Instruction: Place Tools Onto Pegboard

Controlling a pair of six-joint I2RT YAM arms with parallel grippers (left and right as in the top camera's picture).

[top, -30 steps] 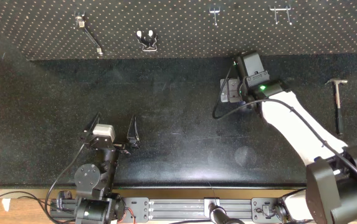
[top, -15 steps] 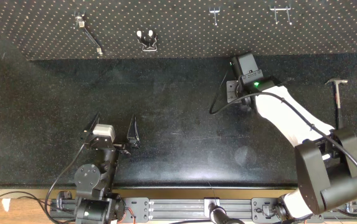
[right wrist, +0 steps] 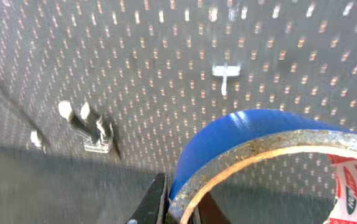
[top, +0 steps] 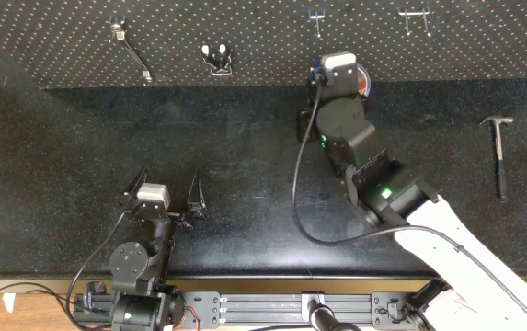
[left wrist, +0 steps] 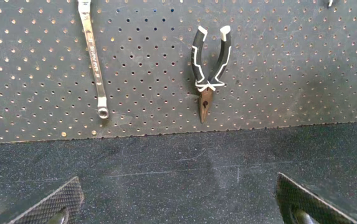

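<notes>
Right arm (top: 341,124) is stretched up the counter (top: 245,156) to the foot of the pegboard (top: 245,28). The right fingers (right wrist: 155,198) are clamped on the wall of a tape roll (right wrist: 228,134), one inside the ring and one outside. The roll is blue on the outside with a brownish inner ring and is held on edge, facing the board. From above, a bit of the tape roll (top: 361,81) pokes out beside the wrist at the board's lower edge.

In the right wrist view a bare metal hook (right wrist: 226,70) sits on the board above the roll. They aren't touching and the roll isn't hung on it. The top view shows that hook (top: 316,18) up the board from the wrist, with a second hook (top: 415,20) further right.

The left arm (top: 148,230) is parked near its base at lower left. The left fingers (left wrist: 57,200) are spread wide and hold nothing, pointing at the board.

Already hanging on the board:
- wrench (left wrist: 91,56), on the left side
- pliers (left wrist: 209,68), just right of it, nose down with the handles apart
- the same two seen from above: wrench (top: 132,51) and pliers (top: 217,59)

A hammer (top: 498,156) lies flat on the counter at far right, head toward the board, well apart from both arms.
</notes>
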